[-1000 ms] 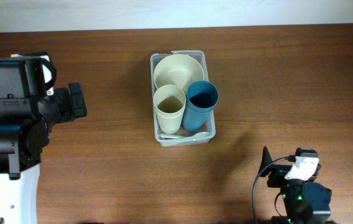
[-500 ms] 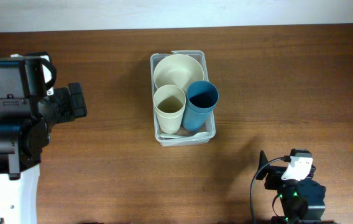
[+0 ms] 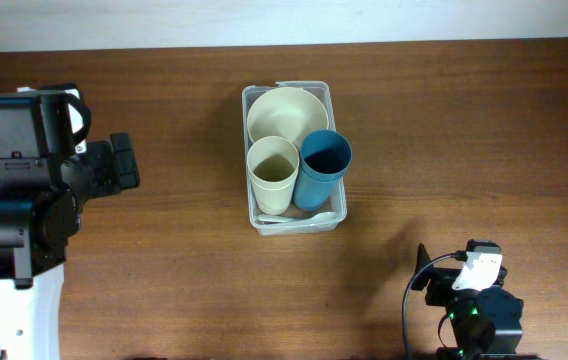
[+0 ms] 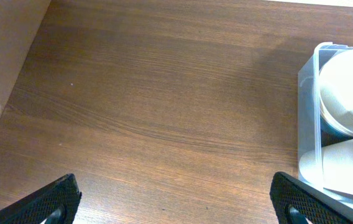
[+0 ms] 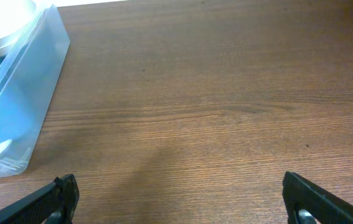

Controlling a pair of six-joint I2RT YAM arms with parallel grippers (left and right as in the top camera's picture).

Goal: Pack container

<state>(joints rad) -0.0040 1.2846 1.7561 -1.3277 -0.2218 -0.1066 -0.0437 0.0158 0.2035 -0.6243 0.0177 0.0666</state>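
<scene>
**Operator:** Where is the container relative to each end effector?

**Technician:** The desk [image 3: 164,280] carries the container [image 3: 327,92] at its centre, slightly toward the far side. The container's long axis runs near to far. It lies to the right of the left end effector [image 4: 175,202], alongside its long left wall. It lies far-left of the right end effector [image 5: 183,199]. Both are well apart from it. In the overhead view the right one appears marginally nearer, off the near right corner.

**Operator:** End effector state?

**Technician:** Both have their fingers spread wide and carry nothing.

**Operator:** Contents?

**Technician:** A cream bowl [image 3: 286,112] sits at the far end. A cream cup [image 3: 272,172] and a blue cup [image 3: 324,165] stand upright side by side, nearer. A white item [image 3: 294,222] lies at the near end; its type cannot be determined. Packing appears complete or nearly so.

**Operator:** Markings?

**Technician:** No brand, label or legible text is visible on any item.
</scene>
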